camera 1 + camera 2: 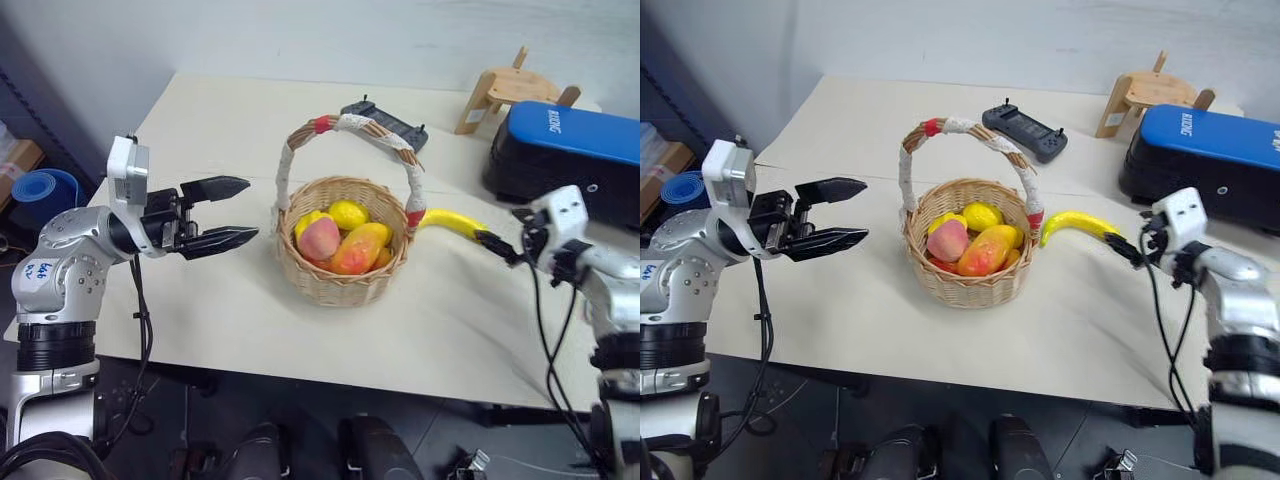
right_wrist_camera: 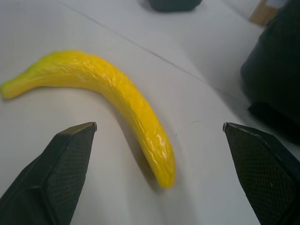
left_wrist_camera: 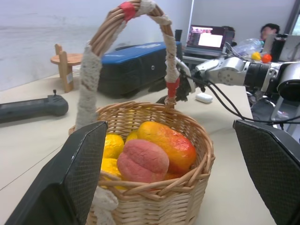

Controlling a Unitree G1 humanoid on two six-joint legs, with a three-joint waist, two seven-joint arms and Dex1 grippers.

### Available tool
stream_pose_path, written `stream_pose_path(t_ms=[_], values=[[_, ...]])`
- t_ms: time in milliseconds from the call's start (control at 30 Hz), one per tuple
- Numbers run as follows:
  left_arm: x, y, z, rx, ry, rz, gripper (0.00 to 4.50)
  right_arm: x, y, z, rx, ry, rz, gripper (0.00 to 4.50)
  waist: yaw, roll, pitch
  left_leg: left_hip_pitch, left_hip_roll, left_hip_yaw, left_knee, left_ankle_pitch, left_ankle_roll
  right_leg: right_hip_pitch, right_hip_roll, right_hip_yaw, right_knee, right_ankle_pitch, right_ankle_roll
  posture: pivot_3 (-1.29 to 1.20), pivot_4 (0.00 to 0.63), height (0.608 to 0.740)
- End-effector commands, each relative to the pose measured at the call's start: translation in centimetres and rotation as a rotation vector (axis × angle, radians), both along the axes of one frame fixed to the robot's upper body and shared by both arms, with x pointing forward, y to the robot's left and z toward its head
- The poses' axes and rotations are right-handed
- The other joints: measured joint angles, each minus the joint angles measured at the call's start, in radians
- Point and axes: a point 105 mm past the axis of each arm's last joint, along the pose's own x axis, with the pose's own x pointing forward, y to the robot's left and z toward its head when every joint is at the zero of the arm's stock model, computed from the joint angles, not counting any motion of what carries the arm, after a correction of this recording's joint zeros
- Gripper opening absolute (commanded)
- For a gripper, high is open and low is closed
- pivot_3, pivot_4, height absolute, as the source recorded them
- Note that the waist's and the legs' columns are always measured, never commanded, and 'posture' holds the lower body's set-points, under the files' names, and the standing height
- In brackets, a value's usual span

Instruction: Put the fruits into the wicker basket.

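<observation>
Nearly done: the wicker basket point(image 1: 343, 262) at table centre holds a mango point(image 1: 360, 248), a peach point(image 1: 319, 239) and yellow fruits, while the banana point(image 1: 452, 221) lies on the table at its three o'clock, one tip just beside the basket wall. The right gripper point(image 2: 159, 140), fingers spread wide and empty, faces the banana's near end. The left gripper point(image 1: 227, 212), jaws likewise apart, waits at the basket's nine o'clock. The banana looks light, stiff and glossy, so probably slippery; a pinch across its thicker middle seems the safest hold.
</observation>
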Motion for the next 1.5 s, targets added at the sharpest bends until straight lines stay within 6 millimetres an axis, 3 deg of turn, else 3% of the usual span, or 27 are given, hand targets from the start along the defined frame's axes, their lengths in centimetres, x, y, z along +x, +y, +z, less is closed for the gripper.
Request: stream_pose_path(t_ms=[33, 200, 400, 500, 833, 1033, 1133, 1200, 1300, 1367, 1500], values=[[-0.9, -0.2, 1.1, -0.02, -0.036, -0.018, 4.5, 0.9, 0.0, 0.0, 0.031, 0.003, -0.016, 4.47, -0.002, 0.0, 0.0, 0.0, 0.0, 0.0, 0.0, 0.0, 0.0, 0.0, 0.0, 0.0, 0.0, 0.0, 0.0, 0.0, 0.15, 0.74], [-1.1, -0.8, 1.0, -0.018, -0.033, -0.032, 4.5, 1.9, 1.9, -1.7, 0.024, 0.055, 0.019, 4.47, -0.006, 0.0, 0.0, 0.0, 0.0, 0.0, 0.003, 0.0, 0.0, 0.001, 0.0, 0.0, 0.002, 0.0, 0.0, 0.0, 0.15, 0.74], [-1.1, -0.5, 1.2, -0.015, -0.042, -0.005, 4.5, 2.1, 3.0, -1.6, 0.124, 0.062, 0.081, 4.47, -0.01, 0.0, 0.0, 0.001, 0.0, 0.001, 0.002, 0.0, 0.0, 0.001, 0.0, 0.001, 0.003, 0.0, 0.0, 0.0, 0.15, 0.74], [-1.0, -0.5, 1.4, -0.015, -0.053, 0.0, 4.5, 2.3, 3.2, -0.9, 0.146, 0.038, 0.091, 3.9, -0.01, 0.0, 0.0, 0.001, 0.0, 0.001, 0.002, 0.0, 0.0, 0.001, 0.0, 0.001, 0.003, 0.0, 0.0, 0.0, 0.15, 0.74], [-1.7, -0.4, 0.8, -0.003, -0.028, 0.001, 4.5, 2.1, 3.3, -1.4, 0.117, 0.04, 0.105, 0.62, -0.009, 0.0, 0.0, 0.001, 0.0, 0.001, 0.002, 0.0, 0.0, 0.001, 0.0, 0.001, 0.003, 0.0, 0.0, 0.0, 0.15, 0.74], [-1.8, -0.8, 0.8, -0.019, -0.034, 0.003, 4.5, -1.1, 0.8, 1.3, 0.108, -0.018, 0.113, 0.5, 0.003, 0.0, 0.0, 0.001, 0.0, 0.0, 0.002, 0.0, 0.0, 0.001, -0.001, 0.0, 0.002, 0.0, 0.0, 0.0, 0.15, 0.74], [-2.1, -0.8, 0.0, -0.012, -0.009, -0.004, 4.5, -4.5, -0.7, 2.4, 0.082, -0.027, 0.119, 0.5, 0.007, 0.0, 0.0, 0.001, 0.0, -0.001, 0.001, 0.0, 0.0, 0.001, -0.001, 0.0, 0.001, 0.0, 0.0, 0.0, 0.15, 0.74], [-2.2, -0.7, -0.4, 0.007, -0.007, -0.008, 4.5, -7.4, -0.7, 2.9, 0.085, 0.006, 0.171, 0.5, 0.016, 0.0, 0.0, 0.001, 0.0, -0.001, 0.0, 0.0, 0.0, 0.001, 0.0, 0.0, 0.001, 0.0, 0.0, 0.0, 0.15, 0.74], [-1.8, -0.4, 0.7, -0.009, -0.05, 0.007, 4.5, -12.1, 0.7, 3.4, 0.045, 0.105, 0.277, 0.5, 0.021, 0.001, 0.0, 0.001, 0.001, -0.001, -0.001, 0.0, -0.001, 0.002, 0.001, 0.0, -0.001, 0.0, 0.0, 0.0, 0.15, 0.74], [-1.8, -0.3, 1.0, -0.008, -0.054, -0.001, 4.5, -13.7, 1.7, 4.0, 0.055, 0.138, 0.305, 0.5, 0.016, 0.0, 0.0, 0.002, 0.001, -0.001, 0.0, 0.0, -0.001, 0.003, 0.002, 0.001, -0.001, 0.0, 0.0, 0.0, 0.15, 0.74], [-1.5, -0.3, 0.3, 0.011, -0.04, -0.018, 4.5, -17.1, 8.0, 5.2, 0.159, 0.213, 0.514, 0.5, 0.004, 0.001, 0.0, 0.005, 0.001, -0.001, -0.001, 0.0, -0.001, 0.005, 0.002, 0.002, 0.0, 0.001, 0.001, 0.0, 0.15, 0.74]])
